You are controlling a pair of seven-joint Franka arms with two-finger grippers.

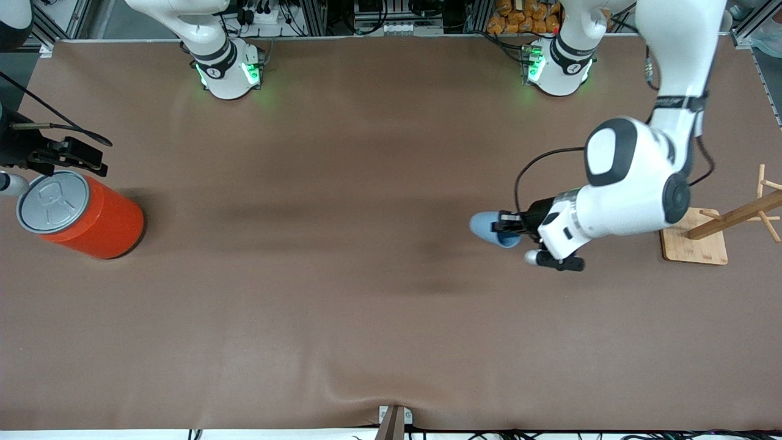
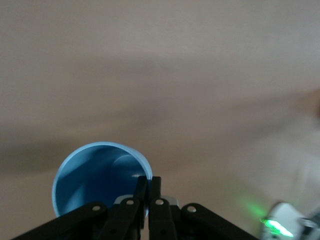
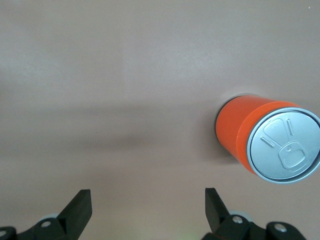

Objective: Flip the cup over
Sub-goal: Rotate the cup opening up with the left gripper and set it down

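We see the left gripper (image 1: 502, 226) toward the left arm's end of the table (image 1: 342, 293), fingers (image 2: 149, 200) pinched on the rim of the light blue cup (image 1: 489, 225), the right gripper (image 3: 147, 210) waiting wide open near the orange can (image 1: 91, 214)

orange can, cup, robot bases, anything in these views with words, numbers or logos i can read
No words, brand names or numbers can be read in any view.
orange can: plain side, no print; its grey lid carries only embossed pull-tab shapes, no letters.
cup: plain light blue, no marking.
Robot bases: a small round badge on each collar, too small to read.
wooden rack and table: no text.
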